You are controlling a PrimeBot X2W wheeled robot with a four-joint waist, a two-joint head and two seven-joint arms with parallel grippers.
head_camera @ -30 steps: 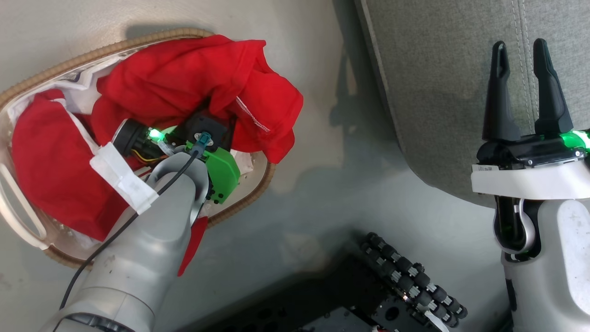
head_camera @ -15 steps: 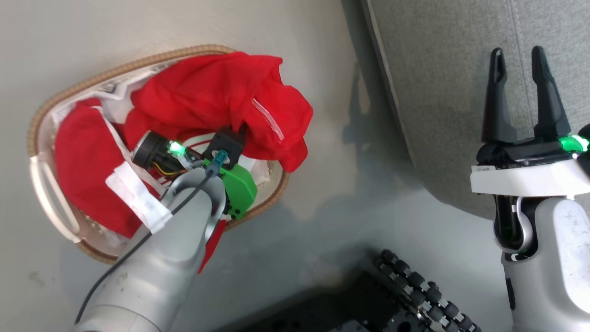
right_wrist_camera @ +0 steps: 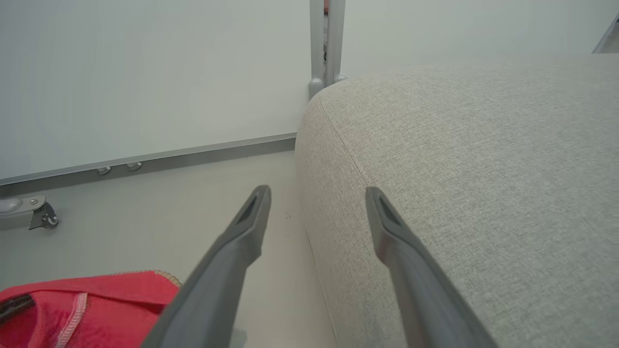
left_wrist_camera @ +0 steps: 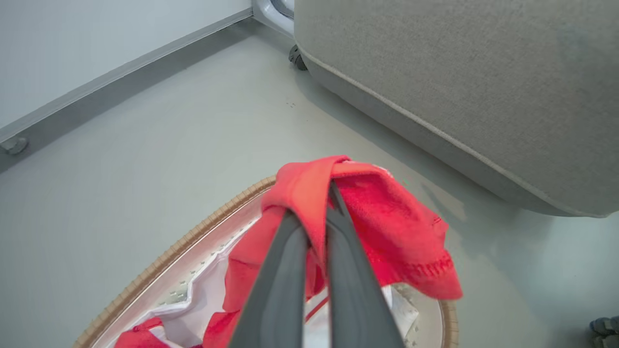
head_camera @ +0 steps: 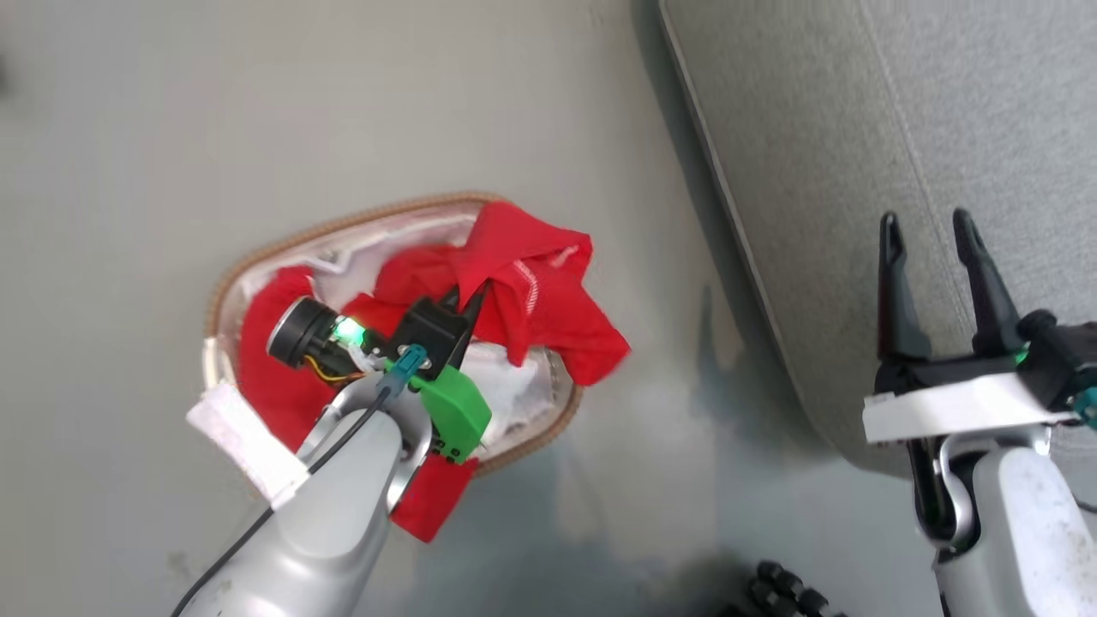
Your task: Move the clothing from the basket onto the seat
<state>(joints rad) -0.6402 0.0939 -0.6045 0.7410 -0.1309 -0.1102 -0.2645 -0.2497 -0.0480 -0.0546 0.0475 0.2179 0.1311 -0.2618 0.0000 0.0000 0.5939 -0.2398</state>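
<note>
The red clothing (head_camera: 531,291) fills the oval basket (head_camera: 343,230) on the floor, one fold pulled up and hanging over the basket's right rim. My left gripper (head_camera: 470,296) is shut on that raised fold; in the left wrist view the red clothing (left_wrist_camera: 387,227) drapes over both fingers (left_wrist_camera: 285,270) above the basket (left_wrist_camera: 193,237). Over the edge of the grey seat (head_camera: 857,154), my right gripper (head_camera: 930,236) stands open with nothing between its fingers. The right wrist view has that gripper (right_wrist_camera: 316,193) at the seat (right_wrist_camera: 459,183) edge and some clothing (right_wrist_camera: 87,309) at bottom left.
The pale floor (head_camera: 257,111) lies around the basket and between it and the seat. A wall with a grey skirting (right_wrist_camera: 145,162) runs behind, with a castor (right_wrist_camera: 41,217) and a metal post (right_wrist_camera: 326,43). My dark wheeled base (head_camera: 784,596) shows at the bottom.
The head camera has risen, so everything sits lower and smaller. My left gripper has shut on a fold of red clothing and lifted it. The right gripper stays open.
</note>
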